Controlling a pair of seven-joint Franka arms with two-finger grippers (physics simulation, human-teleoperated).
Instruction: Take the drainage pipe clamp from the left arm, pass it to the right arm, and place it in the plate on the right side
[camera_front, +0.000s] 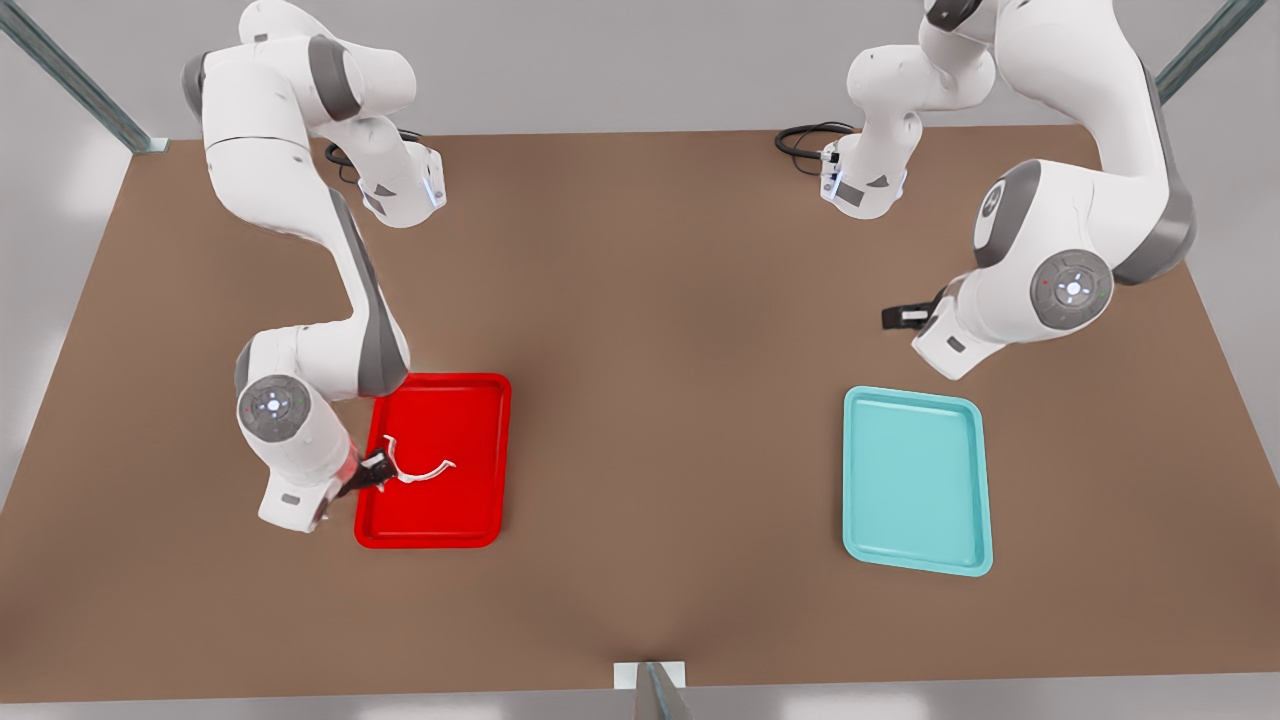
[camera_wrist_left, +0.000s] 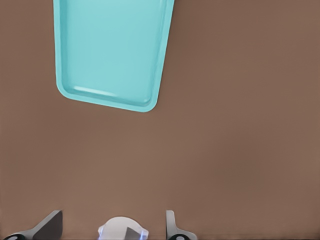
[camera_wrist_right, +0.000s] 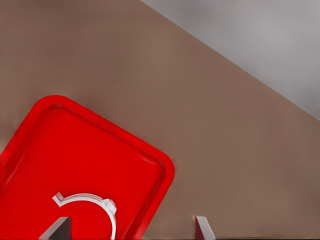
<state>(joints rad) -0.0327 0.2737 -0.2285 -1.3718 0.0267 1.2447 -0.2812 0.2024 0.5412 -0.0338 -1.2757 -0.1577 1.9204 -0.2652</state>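
The right claw (camera_wrist_right: 131, 226), closest to its wrist camera, shows only the grey tips of its two fingers (camera_wrist_right: 202, 227), cut off at the frame edge and spread wide. Between them, close beside one tip, sits the small thin white half-ring drainage pipe clamp (camera_wrist_right: 95, 200). Part of its curved band and one flared tab are visible, and the rest is out of frame. It is over the floor of the bright red, glossy, shallow rectangular plate (camera_wrist_right: 100, 150), which has rounded corners and a raised rim. Whether the clamp rests flat on it is hard to make out. In the front view the clamp's (camera_front: 425, 473) arc sits at the dark claw tip (camera_front: 372, 470), inside the plate (camera_front: 450, 400), on the front view's left. The left claw (camera_wrist_left: 113, 216), also wide, waits above the matte brown table (camera_front: 650, 350) near a smooth teal rectangular tray (camera_wrist_left: 110, 50).
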